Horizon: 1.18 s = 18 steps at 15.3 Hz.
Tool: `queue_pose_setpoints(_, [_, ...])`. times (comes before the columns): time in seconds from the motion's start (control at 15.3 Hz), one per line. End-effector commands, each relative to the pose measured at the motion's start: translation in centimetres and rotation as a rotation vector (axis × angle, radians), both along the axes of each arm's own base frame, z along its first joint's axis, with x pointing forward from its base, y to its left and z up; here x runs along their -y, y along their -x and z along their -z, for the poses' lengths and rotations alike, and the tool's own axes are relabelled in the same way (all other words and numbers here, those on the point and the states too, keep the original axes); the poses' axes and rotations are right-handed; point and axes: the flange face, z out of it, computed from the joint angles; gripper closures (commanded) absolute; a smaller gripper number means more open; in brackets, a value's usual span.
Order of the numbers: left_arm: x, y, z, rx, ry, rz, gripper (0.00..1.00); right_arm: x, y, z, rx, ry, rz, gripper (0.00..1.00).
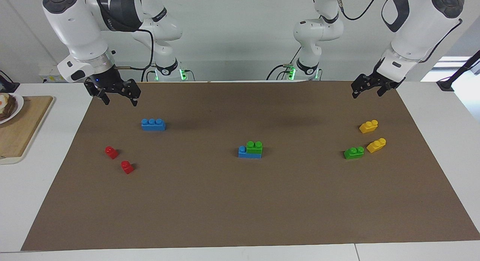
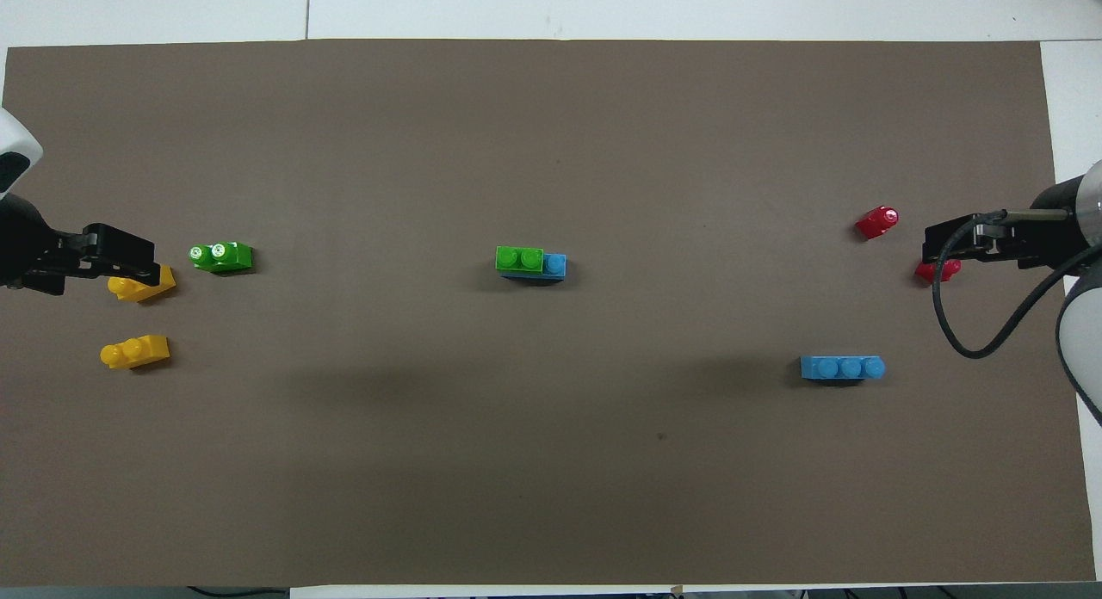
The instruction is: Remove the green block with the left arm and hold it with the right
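A green block (image 1: 254, 147) sits pressed on top of a blue brick (image 1: 243, 153) in the middle of the brown mat (image 1: 240, 208). It covers two of the brick's studs; the pair also shows in the overhead view, green block (image 2: 519, 260) on blue brick (image 2: 556, 265). A second green block (image 1: 354, 152) (image 2: 221, 256) lies loose toward the left arm's end. My left gripper (image 1: 368, 91) (image 2: 148, 259) is open, empty and raised over the mat at its own end. My right gripper (image 1: 119, 99) (image 2: 934, 248) is open, empty and raised over the mat at its end.
Two yellow bricks (image 1: 368, 126) (image 1: 376, 145) lie beside the loose green block. A loose blue three-stud brick (image 1: 153, 124) and two small red bricks (image 1: 111, 152) (image 1: 127, 167) lie toward the right arm's end. A wooden board (image 1: 22, 129) with a plate (image 1: 15, 103) stands off the mat there.
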Motion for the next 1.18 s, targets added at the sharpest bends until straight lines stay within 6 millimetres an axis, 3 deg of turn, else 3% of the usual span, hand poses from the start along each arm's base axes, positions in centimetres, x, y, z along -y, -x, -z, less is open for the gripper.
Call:
queue_pose_setpoints(0.0, [0.6,-0.1,-0.3,0.013,-0.013,-0.05,0.0,0.0,0.6,-0.2,0.002,-0.016,-0.001,0.0])
queue_pose_setpoints(0.33, [3.9,-0.3,0.1,0.008,-0.028,-0.06,0.0,0.2,0.6,-0.2,0.002,-0.016,-0.001,0.0])
queue_pose_setpoints(0.46, [7.0,-1.3,0.9,-0.007,-0.051,-0.062,0.0,0.4,0.6,-0.3,0.005,-0.016,0.001,0.0])
queue_pose_setpoints(0.65, [12.0,-3.7,2.2,-0.017,-0.061,-0.214,0.0,0.4,0.5,-0.4,0.01,-0.016,0.002,0.0])
queue_pose_setpoints(0.85, [13.9,-4.8,3.0,-0.021,-0.06,-0.379,0.0,0.6,-0.2,-0.5,0.067,-0.019,0.036,0.0])
queue_pose_setpoints(0.98, [16.8,-5.0,4.7,-0.037,-0.079,-0.418,0.0,-0.1,-0.7,-0.3,0.09,-0.032,0.321,0.0])
queue_pose_setpoints(1.11, [19.5,-6.2,5.0,-0.022,-0.081,-0.526,0.0,-1.4,-1.0,0.2,0.076,-0.065,0.532,0.0])
